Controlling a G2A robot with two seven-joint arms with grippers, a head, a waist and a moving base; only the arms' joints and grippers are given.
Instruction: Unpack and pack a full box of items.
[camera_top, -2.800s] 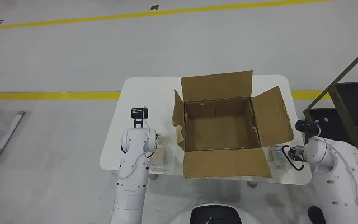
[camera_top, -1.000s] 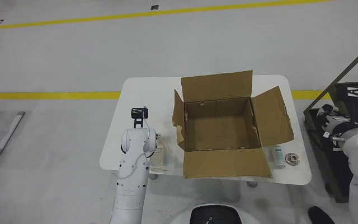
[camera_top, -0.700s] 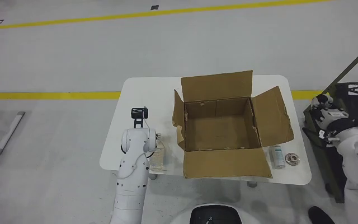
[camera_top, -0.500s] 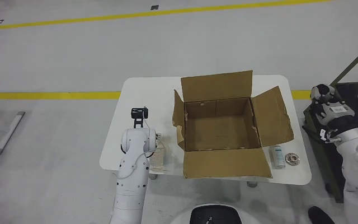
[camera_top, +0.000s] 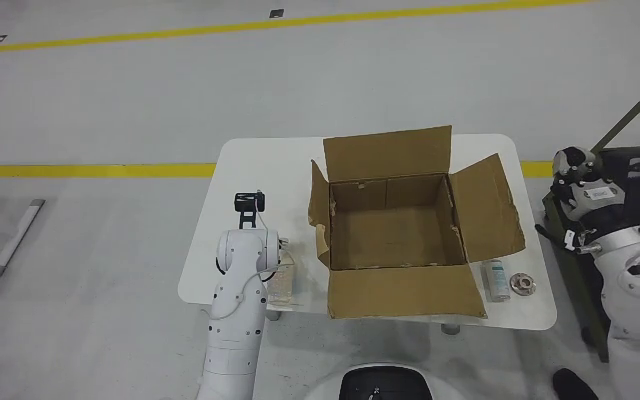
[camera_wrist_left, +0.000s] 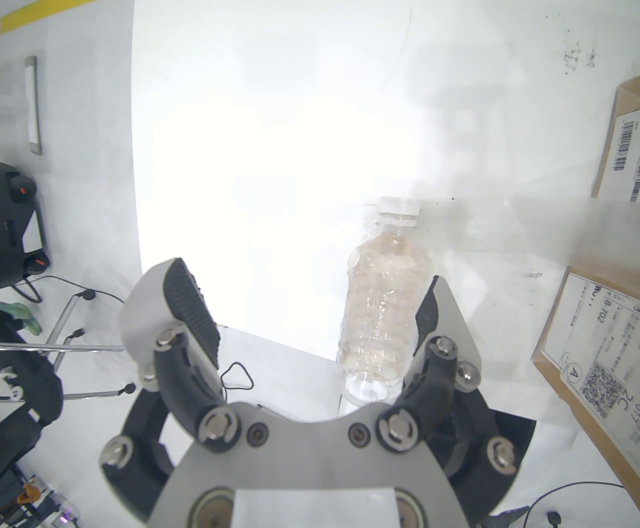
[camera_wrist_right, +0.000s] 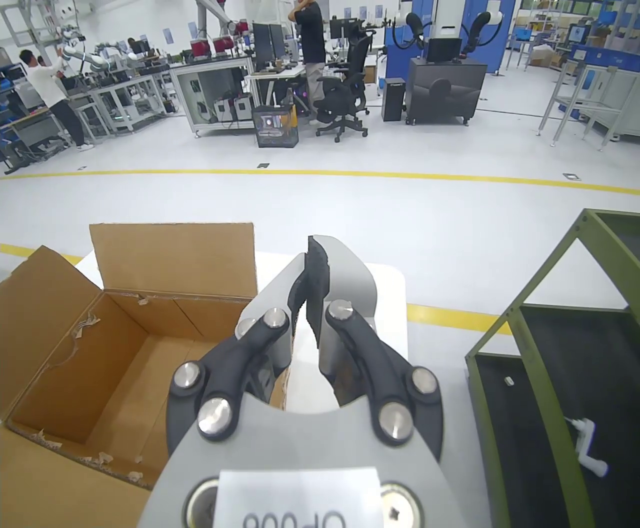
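An open cardboard box (camera_top: 395, 235) with its flaps spread stands on the white table (camera_top: 262, 175); its inside looks bare. My left gripper (camera_wrist_left: 305, 295) hangs open over the table's front left edge, with a clear plastic bottle (camera_wrist_left: 385, 320) lying on the table below, close to one finger (camera_wrist_left: 430, 320). My right gripper (camera_wrist_right: 312, 280) is shut on nothing, held off the table's right side and pointing to the back, past the box's right side. A small bottle (camera_top: 495, 280) and a metal ring (camera_top: 521, 284) lie on the table right of the front flap.
A green-framed cart (camera_wrist_right: 550, 350) with a black shelf stands right of the table, close to the right arm (camera_top: 592, 200). The left arm (camera_top: 245, 275) sits left of the box. Bare table shows left of the box.
The right arm left the front right corner of the table, where it hung over the small bottle and ring, and swung out to the right and farther back. The left arm kept still.
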